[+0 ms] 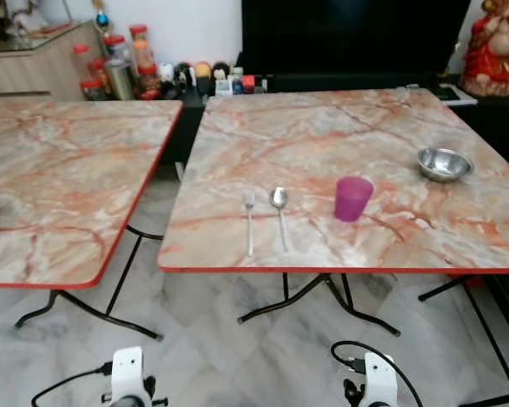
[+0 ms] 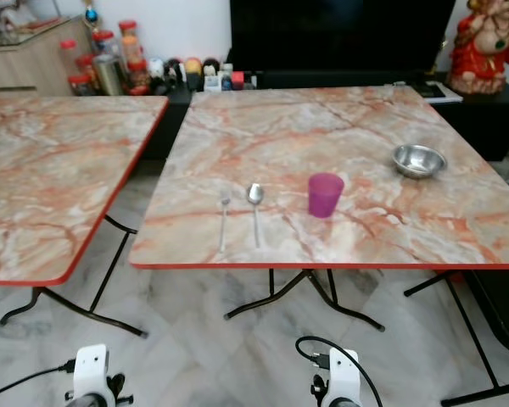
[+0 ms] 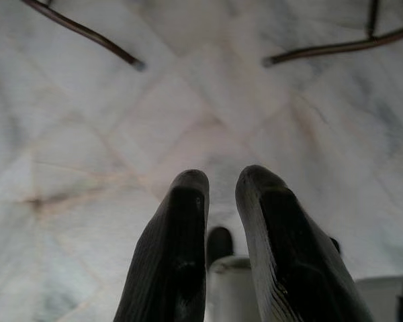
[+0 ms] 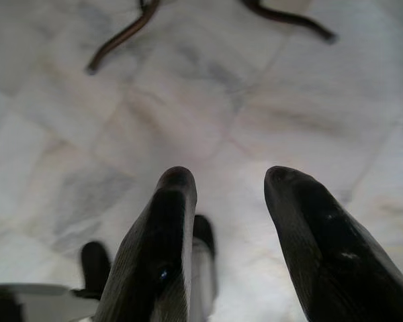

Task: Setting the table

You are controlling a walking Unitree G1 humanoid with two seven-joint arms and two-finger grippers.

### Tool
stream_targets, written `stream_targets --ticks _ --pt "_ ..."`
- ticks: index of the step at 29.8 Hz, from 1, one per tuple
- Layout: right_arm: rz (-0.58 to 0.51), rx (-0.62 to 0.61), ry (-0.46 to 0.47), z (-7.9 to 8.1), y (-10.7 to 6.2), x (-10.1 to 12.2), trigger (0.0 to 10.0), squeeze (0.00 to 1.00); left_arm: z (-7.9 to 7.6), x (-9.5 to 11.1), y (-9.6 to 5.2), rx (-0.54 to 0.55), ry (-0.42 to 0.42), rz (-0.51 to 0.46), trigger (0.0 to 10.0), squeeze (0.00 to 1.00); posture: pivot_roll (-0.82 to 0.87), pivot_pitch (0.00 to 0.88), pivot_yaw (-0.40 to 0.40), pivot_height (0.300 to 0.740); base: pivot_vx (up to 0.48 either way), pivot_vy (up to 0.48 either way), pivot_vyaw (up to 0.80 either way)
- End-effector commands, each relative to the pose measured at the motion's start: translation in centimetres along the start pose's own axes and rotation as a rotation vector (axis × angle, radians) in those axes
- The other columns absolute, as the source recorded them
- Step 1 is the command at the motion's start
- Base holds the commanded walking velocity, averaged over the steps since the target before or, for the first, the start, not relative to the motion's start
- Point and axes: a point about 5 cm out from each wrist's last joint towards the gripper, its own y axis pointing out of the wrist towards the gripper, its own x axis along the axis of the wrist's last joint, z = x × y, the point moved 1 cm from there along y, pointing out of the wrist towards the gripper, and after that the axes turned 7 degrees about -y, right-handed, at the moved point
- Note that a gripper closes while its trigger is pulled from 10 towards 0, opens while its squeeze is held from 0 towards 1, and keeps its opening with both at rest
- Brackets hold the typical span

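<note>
Marble tabletop (image 1: 263, 136): fork (image 1: 249, 222), spoon (image 1: 279, 214), cup (image 1: 353, 197) centre; bowl (image 1: 444, 163) at 2 o'clock (unplaced). Left tool (image 3: 221, 184) narrow, right tool (image 4: 227, 182) wide, both idle; next, probably fetch bowl.

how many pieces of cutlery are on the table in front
2. A fork and a spoon lie side by side near the front edge, left of the purple cup.
</note>
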Motion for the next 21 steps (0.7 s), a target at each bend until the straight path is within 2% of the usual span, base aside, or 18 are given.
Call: stream_targets --ticks 1,21 --pt "-0.008 0.014 0.003 0.56 0.07 0.25 10.0 0.00 1.27 -0.17 -0.19 0.031 0.032 0.013 10.0 0.00 -0.01 0.000 0.010 0.728 0.000 -0.274 0.00" --pt "-0.008 0.037 -0.034 1.05 0.05 0.07 10.0 0.00 1.71 -0.29 -0.27 0.034 0.041 0.023 10.0 0.00 -0.01 0.000 0.012 0.728 0.000 -0.381 0.00"
